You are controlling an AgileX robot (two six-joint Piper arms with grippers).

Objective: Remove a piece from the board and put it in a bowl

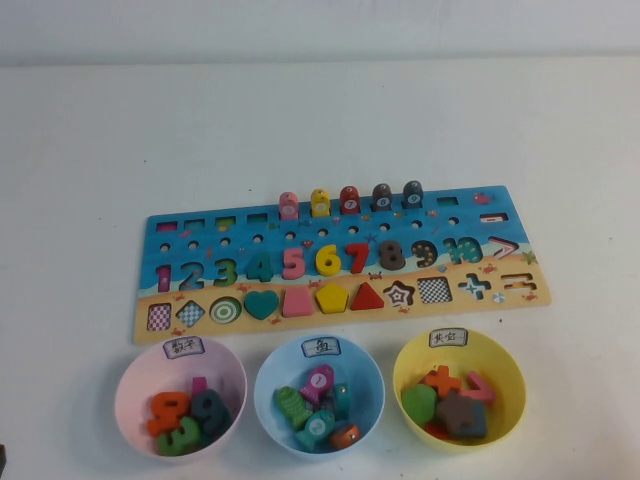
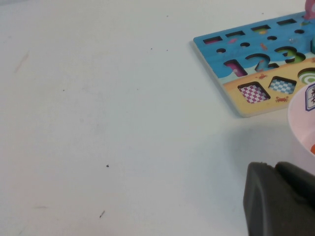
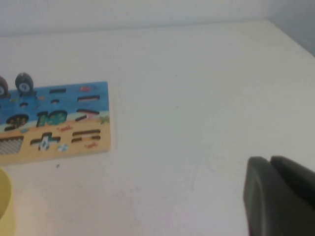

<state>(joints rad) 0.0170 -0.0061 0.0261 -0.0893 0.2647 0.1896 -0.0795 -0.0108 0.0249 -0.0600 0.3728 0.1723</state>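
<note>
Off the board's (image 1: 340,255) ends, left pincer (image 2: 280,199) and right pincer (image 3: 280,194) parked above the worktop (image 1: 320,120); both shut, nothing held. Star slot (image 1: 399,294) sits empty in the board's shape row, behind the yellow bowl (image 1: 458,385). Risk: snagging red triangle (image 1: 367,296) alongside. Yellow bowl holds shape pieces; pink bowl (image 1: 180,395) numbers; light blue bowl (image 1: 318,395) fish.

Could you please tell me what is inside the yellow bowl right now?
The yellow bowl holds an orange plus piece, a green piece, a pink piece and a dark grey block. Anything beneath them is hidden. The left pincer and right pincer sit off to the sides.
</note>
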